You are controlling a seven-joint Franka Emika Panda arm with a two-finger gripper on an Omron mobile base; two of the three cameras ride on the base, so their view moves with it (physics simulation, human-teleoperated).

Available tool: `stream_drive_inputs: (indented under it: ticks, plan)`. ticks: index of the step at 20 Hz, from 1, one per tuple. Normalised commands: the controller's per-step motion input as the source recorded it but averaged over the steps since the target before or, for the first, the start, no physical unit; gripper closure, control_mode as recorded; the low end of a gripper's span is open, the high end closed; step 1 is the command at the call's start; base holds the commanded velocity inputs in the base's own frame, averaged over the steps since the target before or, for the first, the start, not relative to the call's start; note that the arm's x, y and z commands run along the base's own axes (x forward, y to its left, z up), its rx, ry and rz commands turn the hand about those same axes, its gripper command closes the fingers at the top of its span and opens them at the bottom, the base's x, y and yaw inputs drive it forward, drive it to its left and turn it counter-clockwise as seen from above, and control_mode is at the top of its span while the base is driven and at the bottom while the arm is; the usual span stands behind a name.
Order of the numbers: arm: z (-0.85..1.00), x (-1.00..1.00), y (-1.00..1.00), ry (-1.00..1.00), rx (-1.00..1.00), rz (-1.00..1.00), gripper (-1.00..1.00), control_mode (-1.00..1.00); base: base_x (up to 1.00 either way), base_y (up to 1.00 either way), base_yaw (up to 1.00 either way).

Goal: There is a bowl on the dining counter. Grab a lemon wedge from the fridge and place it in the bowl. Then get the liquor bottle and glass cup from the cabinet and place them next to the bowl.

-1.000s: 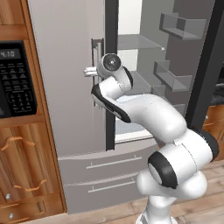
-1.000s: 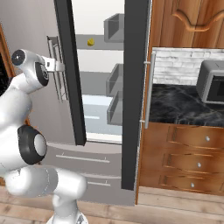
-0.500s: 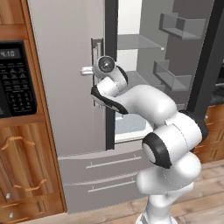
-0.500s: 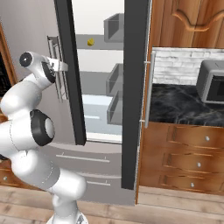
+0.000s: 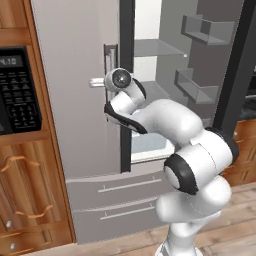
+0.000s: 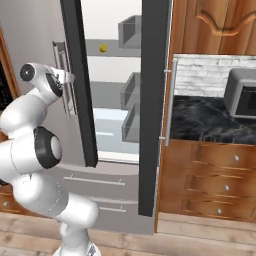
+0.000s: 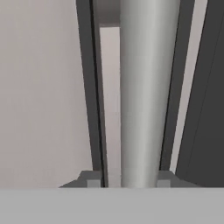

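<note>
The fridge [image 5: 75,115] is a tall light-grey appliance; its left door is closed and its right door [image 6: 154,100] stands swung open. Inside, a small yellow lemon wedge [image 6: 103,48] lies on the upper shelf. My gripper [image 5: 98,82] is at the left door's vertical bar handle [image 5: 109,65], at about mid height. In the hand view the handle [image 7: 140,100] runs straight up between my fingertips [image 7: 164,180], and my gripper [image 7: 127,180] is not yet shut on it. From the right side, my gripper [image 6: 68,77] sits against the same handle [image 6: 61,60].
A black microwave [image 5: 17,90] sits in wooden cabinets left of the fridge. The open door carries grey bins [image 5: 200,85]. To the right, a silver appliance [image 6: 242,95] stands on a black marble worktop [image 6: 210,117] over knobbed drawers [image 6: 210,185].
My hand has reached left onto the left door's handle, and the fingers have closed in from wide open around the bar. The arm has folded tighter toward the fridge.
</note>
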Motion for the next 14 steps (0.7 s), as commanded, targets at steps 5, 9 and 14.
stream_drive_inputs:
  ticks: [5,9,14]
  plan:
    - [0.14,-0.97,0.61,-0.03,0.00,0.10,1.00,-1.00,0.00,0.00,0.00]
    - [0.28,-1.00,0.57,-0.01,0.00,0.08,1.00,-1.00,0.00,0.00,0.00]
    - [0.36,-1.00,0.71,0.00,0.00,0.11,1.00,-1.00,0.00,0.00,0.00]
